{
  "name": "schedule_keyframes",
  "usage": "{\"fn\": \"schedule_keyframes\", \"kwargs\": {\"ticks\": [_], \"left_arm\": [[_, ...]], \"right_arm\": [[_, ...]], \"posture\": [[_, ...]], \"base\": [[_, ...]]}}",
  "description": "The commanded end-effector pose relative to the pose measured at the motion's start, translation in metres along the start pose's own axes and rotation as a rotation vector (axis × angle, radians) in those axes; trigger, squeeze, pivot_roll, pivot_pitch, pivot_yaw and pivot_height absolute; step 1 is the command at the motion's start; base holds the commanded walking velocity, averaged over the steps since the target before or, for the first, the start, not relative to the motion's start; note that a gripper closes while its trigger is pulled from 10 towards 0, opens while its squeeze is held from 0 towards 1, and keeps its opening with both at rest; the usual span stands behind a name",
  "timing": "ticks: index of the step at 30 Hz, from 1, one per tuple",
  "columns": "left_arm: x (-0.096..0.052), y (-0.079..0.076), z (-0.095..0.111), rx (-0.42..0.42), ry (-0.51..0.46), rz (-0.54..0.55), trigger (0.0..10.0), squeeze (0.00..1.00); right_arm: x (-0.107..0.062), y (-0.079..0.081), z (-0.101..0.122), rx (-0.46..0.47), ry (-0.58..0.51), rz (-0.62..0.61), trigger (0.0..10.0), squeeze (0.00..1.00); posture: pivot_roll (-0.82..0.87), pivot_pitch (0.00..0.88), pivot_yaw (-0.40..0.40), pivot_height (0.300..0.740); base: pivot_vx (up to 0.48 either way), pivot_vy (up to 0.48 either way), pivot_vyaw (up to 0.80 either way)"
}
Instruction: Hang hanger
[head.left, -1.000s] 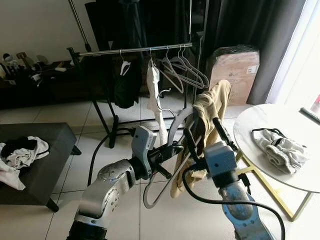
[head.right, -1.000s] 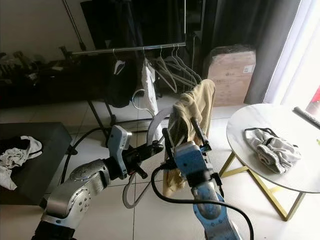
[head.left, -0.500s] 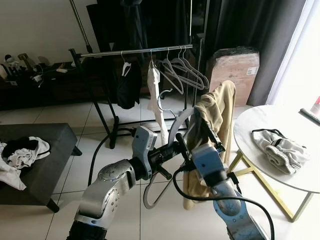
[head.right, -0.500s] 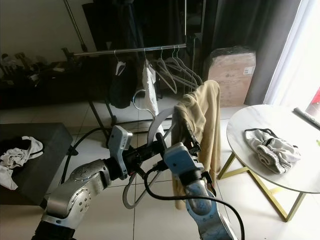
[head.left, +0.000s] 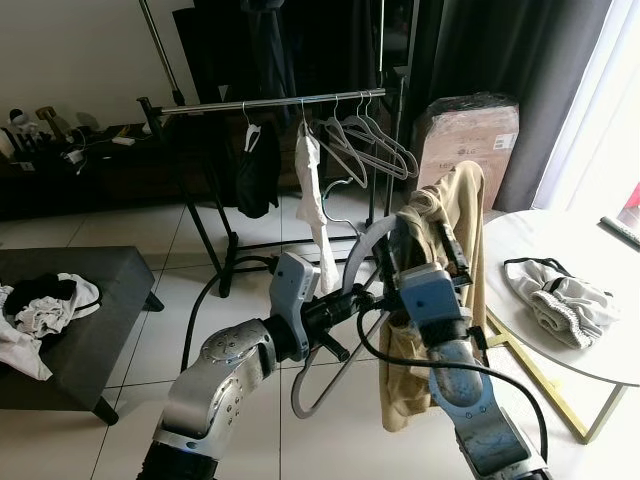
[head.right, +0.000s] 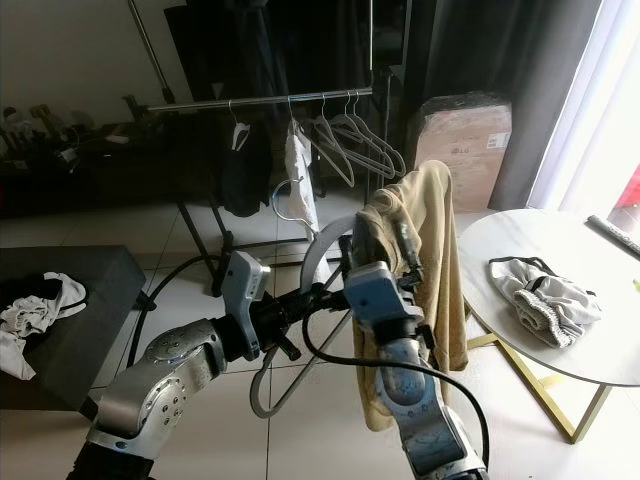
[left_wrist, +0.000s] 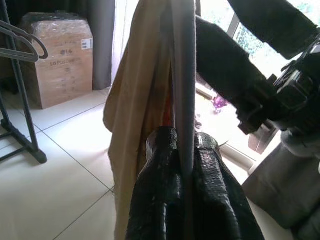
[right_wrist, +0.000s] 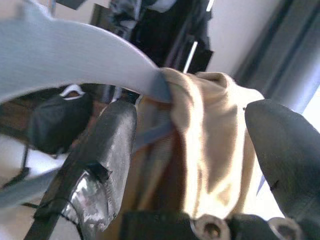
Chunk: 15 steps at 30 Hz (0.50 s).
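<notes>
- Left gripper (left_wrist: 181, 165): clenched on the grey hanger (head.left: 352, 262), with the hanger's bar pinched between both black fingers (left_wrist: 159, 190).
- Grey hanger: held in mid-air at scene centre, in front of the clothes rail (head.left: 270, 99), which stands at 12 o'clock from it and well apart. The hook is not on the rail.
- Tan garment (head.left: 445, 250): draped over the hanger's right shoulder and hanging down at 6 o'clock.
- Right gripper (right_wrist: 200, 150): fingers spread apart, one on each side of the tan garment at the hanger's shoulder; whether they press the cloth cannot be told.
- Clothes rail: carries several empty hangers (head.left: 370, 140), a black garment (head.left: 255, 170) and a white garment (head.left: 312, 190).
- Round white table (head.left: 520, 250): at 3 o'clock of the hanger, bearing a pale bundle of cloth (head.left: 560, 300).
- Dark bench (head.left: 100, 300): at 9 o'clock, with crumpled clothes (head.left: 35, 310) on it.
</notes>
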<state>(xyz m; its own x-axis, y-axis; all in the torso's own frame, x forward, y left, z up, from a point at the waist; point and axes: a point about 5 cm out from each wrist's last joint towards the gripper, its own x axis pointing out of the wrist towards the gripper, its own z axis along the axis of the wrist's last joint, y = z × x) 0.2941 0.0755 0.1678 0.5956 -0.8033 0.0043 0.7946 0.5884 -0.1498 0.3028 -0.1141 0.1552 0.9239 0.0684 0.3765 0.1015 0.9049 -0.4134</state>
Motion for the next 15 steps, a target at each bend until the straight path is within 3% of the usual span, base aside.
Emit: {"fn": "schedule_keyframes", "kwargs": {"ticks": [1,6,14,15], "left_arm": [[0.000,-0.005,0.016,0.047,-0.059,-0.028,10.0,0.00],[0.000,-0.005,0.017,0.049,-0.060,-0.031,10.0,0.00],[-0.001,-0.011,0.018,0.050,-0.061,-0.052,10.0,0.00],[-0.001,-0.013,0.018,0.048,-0.060,-0.054,10.0,0.00]], "right_arm": [[-0.002,-0.002,-0.004,0.007,0.030,-0.016,10.0,0.00],[-0.004,-0.001,-0.019,0.015,0.111,-0.014,10.0,0.00],[0.006,0.003,-0.021,0.007,0.100,0.000,10.0,0.00],[0.009,0.002,-0.021,0.003,0.091,-0.003,7.2,0.00]], "posture": [[-0.05,0.046,0.069,0.740],[-0.05,0.047,0.069,0.740],[-0.04,0.042,0.070,0.740],[-0.03,0.039,0.069,0.740]], "base": [[0.000,0.000,0.00],[0.000,0.000,0.00],[0.000,0.000,0.00],[0.000,0.000,0.00]]}}
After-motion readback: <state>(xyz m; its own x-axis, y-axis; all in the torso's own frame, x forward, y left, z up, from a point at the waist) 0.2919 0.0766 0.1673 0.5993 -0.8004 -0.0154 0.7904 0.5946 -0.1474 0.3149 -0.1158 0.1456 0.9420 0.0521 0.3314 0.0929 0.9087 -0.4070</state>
